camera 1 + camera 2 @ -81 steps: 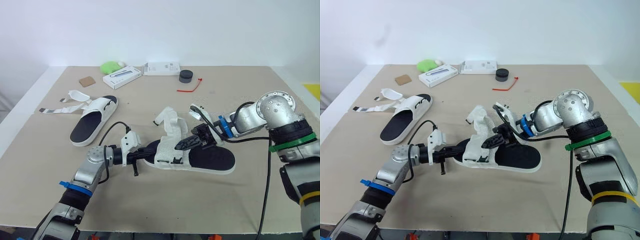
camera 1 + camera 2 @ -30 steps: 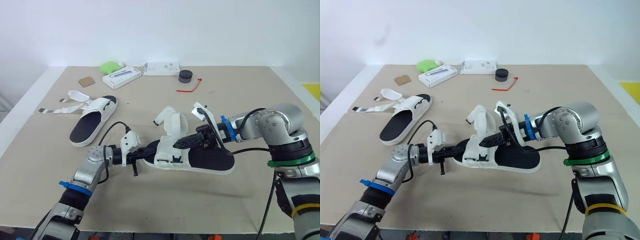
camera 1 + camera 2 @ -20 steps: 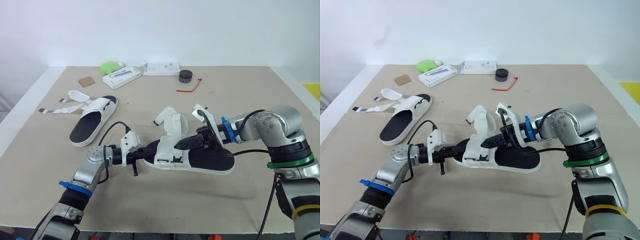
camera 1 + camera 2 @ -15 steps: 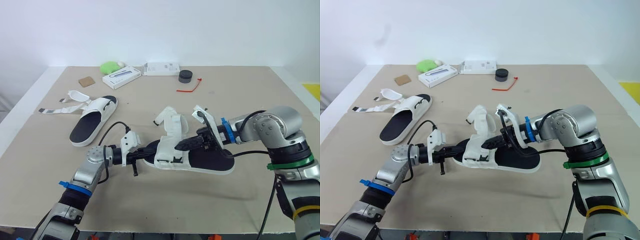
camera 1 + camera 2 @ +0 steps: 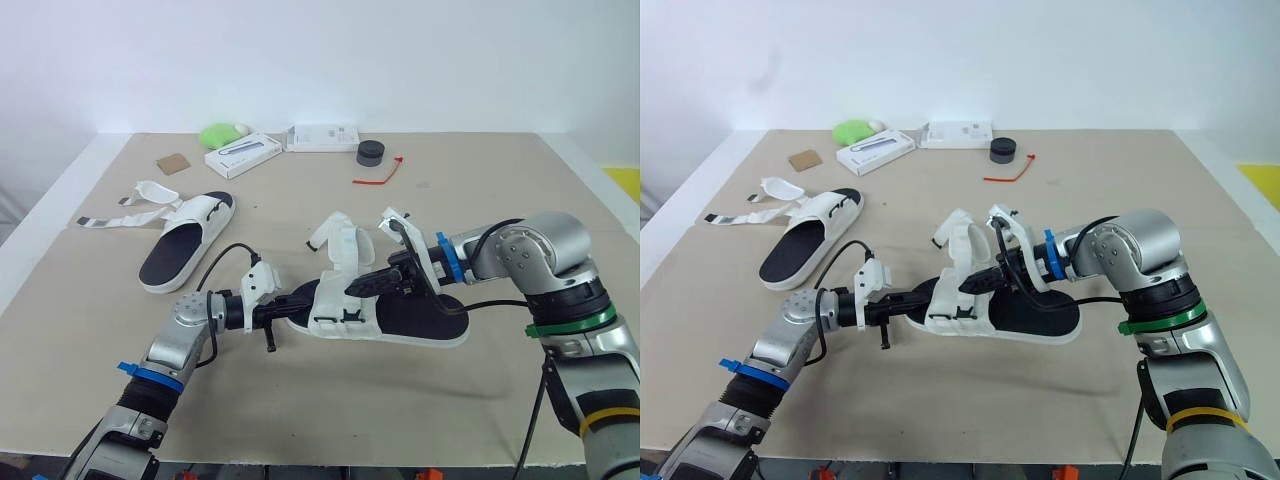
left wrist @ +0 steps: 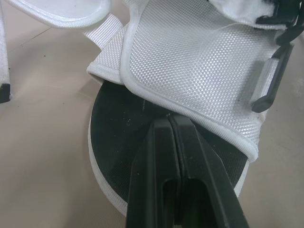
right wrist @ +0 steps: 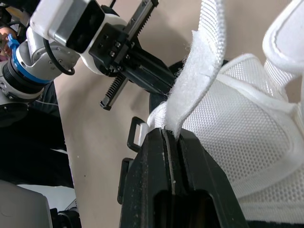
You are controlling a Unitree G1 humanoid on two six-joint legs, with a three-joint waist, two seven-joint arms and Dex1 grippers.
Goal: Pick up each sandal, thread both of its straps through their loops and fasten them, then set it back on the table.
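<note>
Showing a tan table (image 5: 480,180) with two white sandals, neither fastened. The far-left sandal (image 5: 185,245) lies flat near the left edge, its straps splayed loose on the table, well apart from both arms. By the look of it, that one waits untouched.

The near sandal (image 5: 390,315) rests in the middle of the table, between the two arms. Its mesh upper stands open and one strap (image 7: 199,85) rises free, not yet through any loop. So the task is at an early stage: both straps of this sandal, and the whole of the other, remain to be done.

The left gripper (image 5: 300,300) reaches in from the near left to the sandal's left end. Its fingers (image 6: 164,142) are pressed together at the rim of the mesh upper, though whether they have hold of it is hard to make out. The right gripper (image 5: 360,285) comes in from the right, over the black footbed, fingers clamped on the raised strap. A small loop (image 7: 135,133) sits just beside those fingertips.
</note>
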